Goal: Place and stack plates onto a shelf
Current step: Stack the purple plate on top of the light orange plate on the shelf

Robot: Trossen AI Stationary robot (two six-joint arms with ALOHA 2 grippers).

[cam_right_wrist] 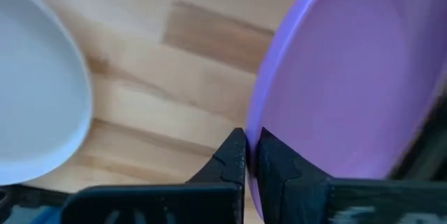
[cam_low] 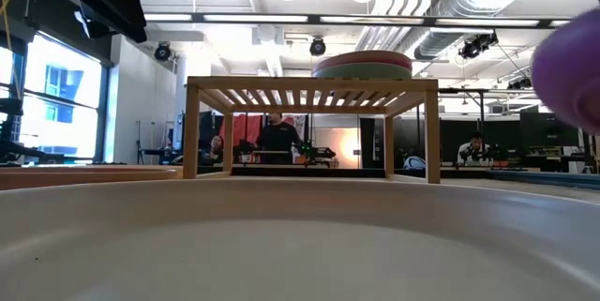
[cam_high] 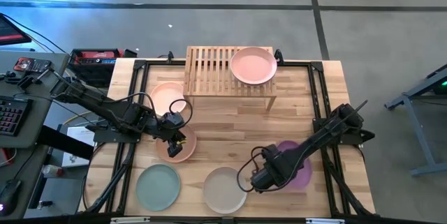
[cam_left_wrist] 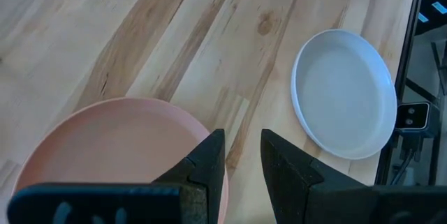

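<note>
Grey concrete floor (cam_high: 230, 25) with dark seams surrounds the pale wooden plank tabletop (cam_high: 230, 130). Side desk (cam_high: 21, 112) at the table's left edge, carrying a keyboard (cam_high: 10, 116). Red and black case (cam_high: 98, 57) on the floor by the table's far left corner. Grey metal stand (cam_high: 419, 105) to the right. Ceiling with white ducts (cam_low: 469, 6) and strip lights (cam_low: 281, 18). Bright window (cam_low: 56, 95) at left. Seated people (cam_low: 279, 137) at distant workbenches.
</note>
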